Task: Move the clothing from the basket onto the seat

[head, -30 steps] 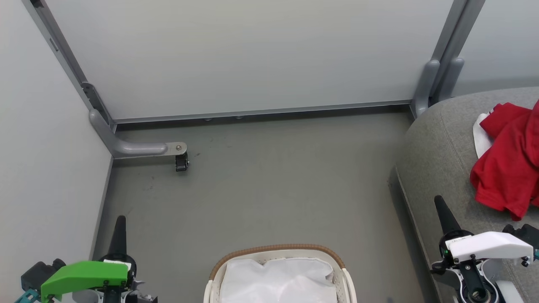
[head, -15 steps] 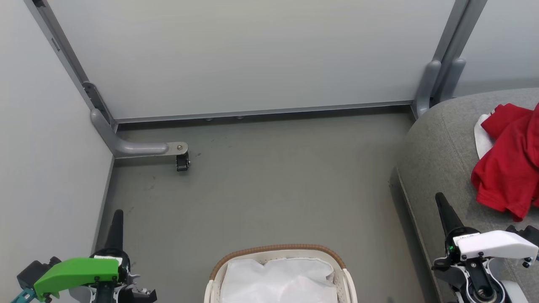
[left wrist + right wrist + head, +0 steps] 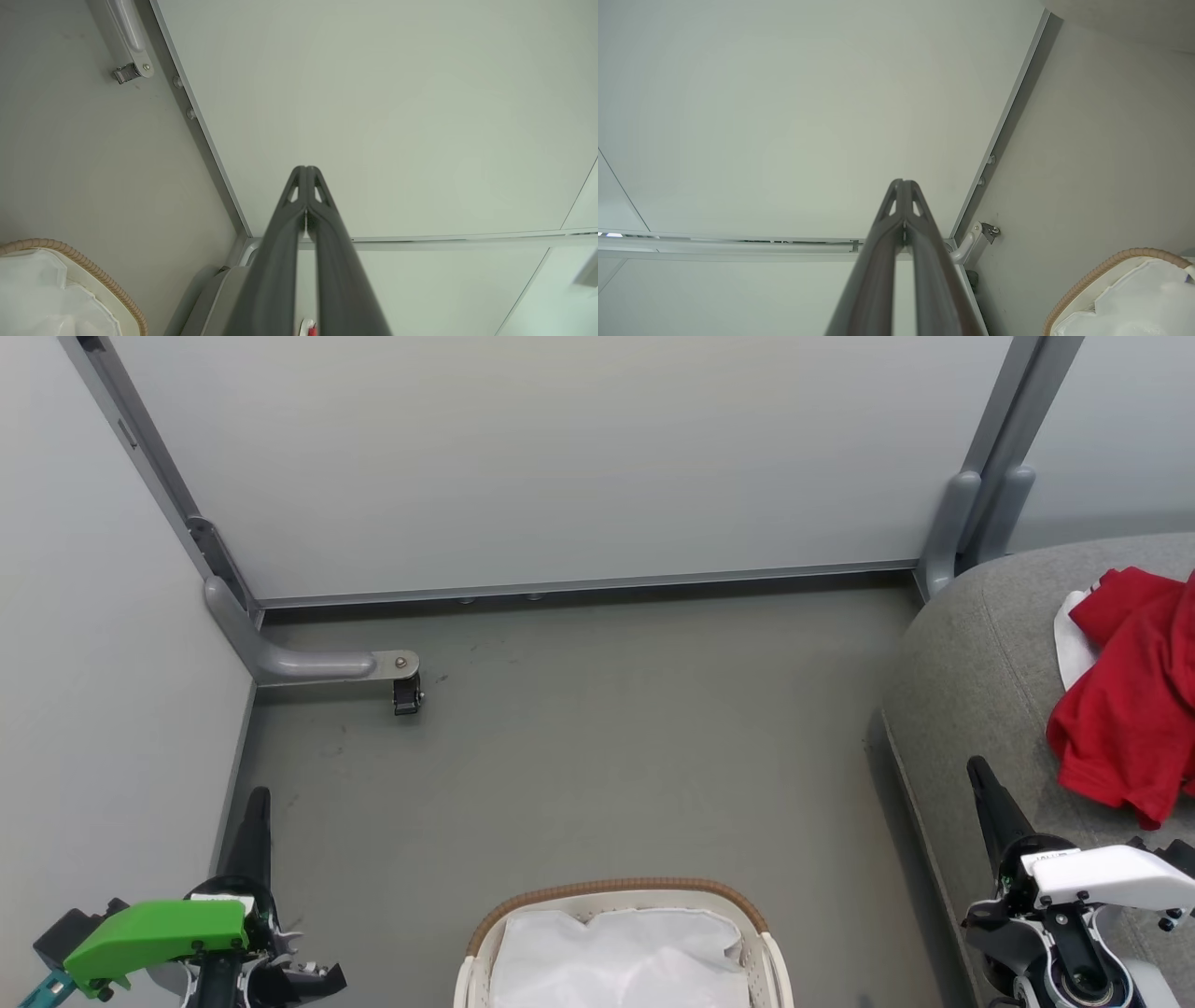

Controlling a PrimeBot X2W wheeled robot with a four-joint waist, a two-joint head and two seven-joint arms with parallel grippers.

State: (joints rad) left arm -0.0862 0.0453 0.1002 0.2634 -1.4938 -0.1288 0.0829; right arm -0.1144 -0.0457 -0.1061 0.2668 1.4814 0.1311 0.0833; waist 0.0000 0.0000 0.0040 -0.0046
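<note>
Near centre, on the floor (image 3: 579, 737): the basket (image 3: 616, 885), with a cloth liner (image 3: 621, 957) inside. To the right, well apart from the basket: the seat (image 3: 971, 681); on it, toward the far right, the clothing (image 3: 1125, 709). Behind everything, a wall panel (image 3: 560, 457); at its left corner, a caster foot (image 3: 403, 695) on the floor. Lower left, left of the basket: left gripper (image 3: 258, 798). Lower right, overlapping the seat's left edge: right gripper (image 3: 980, 775).

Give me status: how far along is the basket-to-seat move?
Done: red clothing lies on the seat. The basket shows a white liner and no red in its visible part; its near end is cut off. In hand: nothing, left gripper and right gripper shut, empty. Left: probably nothing.
</note>
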